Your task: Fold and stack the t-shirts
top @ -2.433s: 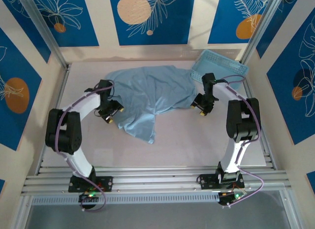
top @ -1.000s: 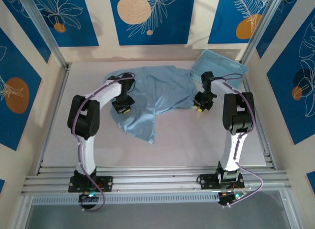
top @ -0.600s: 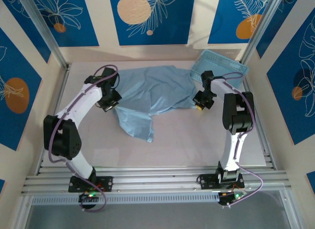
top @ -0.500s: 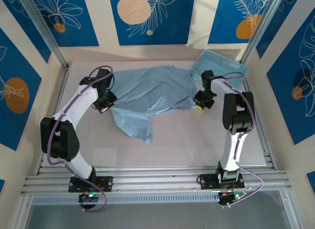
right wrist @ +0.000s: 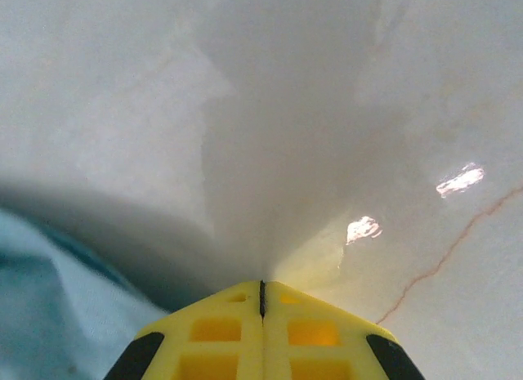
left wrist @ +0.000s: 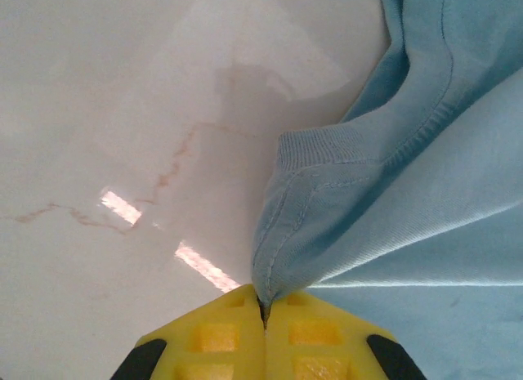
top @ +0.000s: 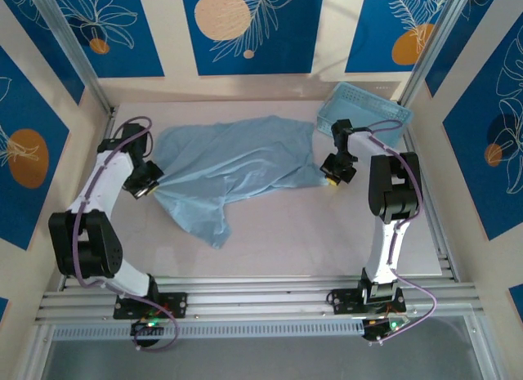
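Observation:
One light dusty-blue t-shirt (top: 233,163) lies crumpled and stretched across the middle of the table, a flap hanging toward the near side. My left gripper (top: 147,186) is at the shirt's left edge, shut on the cloth. In the left wrist view the yellow fingertips (left wrist: 264,302) pinch a stitched fold of the t-shirt (left wrist: 392,216) beside a ribbed band. My right gripper (top: 331,177) sits at the shirt's right edge, low over the table. Its jaws (right wrist: 262,286) are shut on the shirt's right corner, and the blue cloth (right wrist: 49,315) lies to their lower left.
A light-blue plastic lattice basket (top: 364,114) stands tilted at the back right, just behind the right arm. Metal frame posts run along both sides of the table. Bare white tabletop (top: 310,233) stretches in front of the shirt.
My left gripper has moved further left, dragging the cloth with it and stretching it sideways. The right gripper has stayed put and closed from about half open.

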